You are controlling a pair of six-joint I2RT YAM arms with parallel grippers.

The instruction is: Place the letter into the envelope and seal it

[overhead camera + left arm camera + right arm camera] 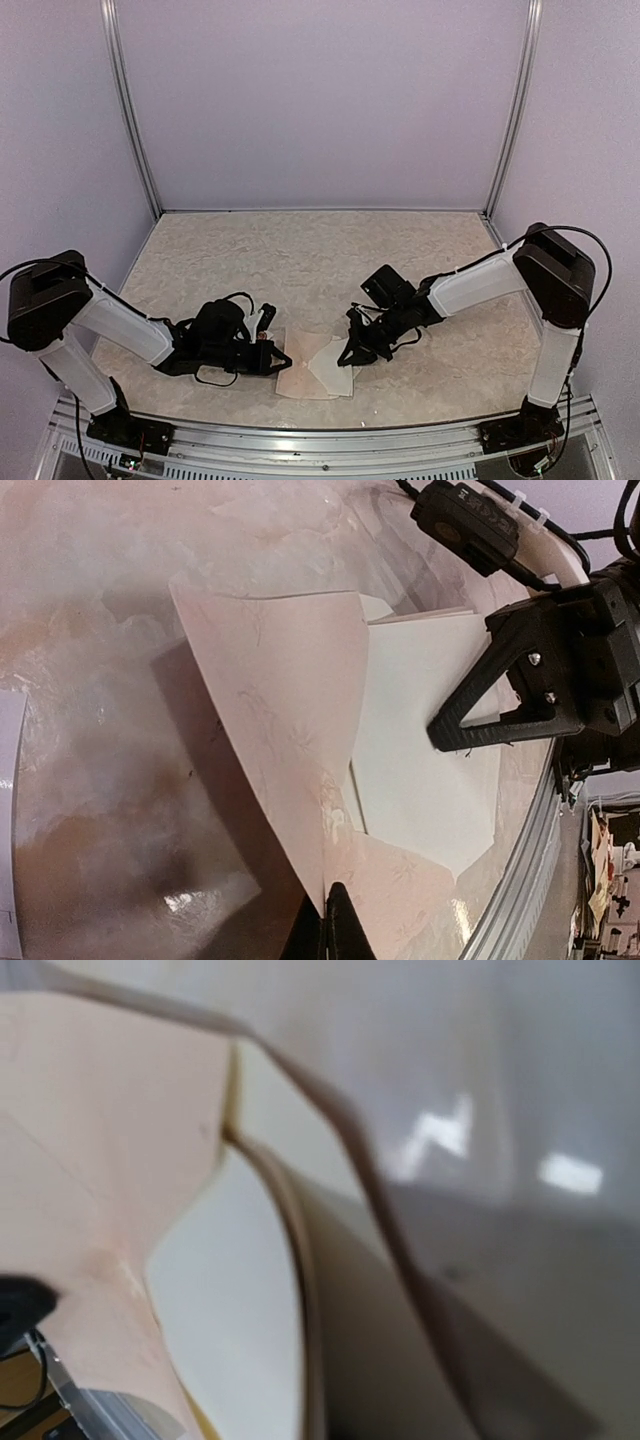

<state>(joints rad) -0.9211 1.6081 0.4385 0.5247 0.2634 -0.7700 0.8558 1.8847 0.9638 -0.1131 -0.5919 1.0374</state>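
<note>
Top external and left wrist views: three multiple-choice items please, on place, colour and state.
1. Where does the pale pink-cream paper envelope lie?
A) far back corner
B) near edge of the table
C) on the right arm's base
2. What colour is the thin paper letter on its visible face?
A) white
B) blue
C) black
3. How is the envelope's triangular flap?
A) sealed flat
B) torn off
C) open, lifted

B: it sits up front between the left hand and right hand.
A: the left wrist view shows plain white.
C: the flap stands raised, unsealed.
</note>
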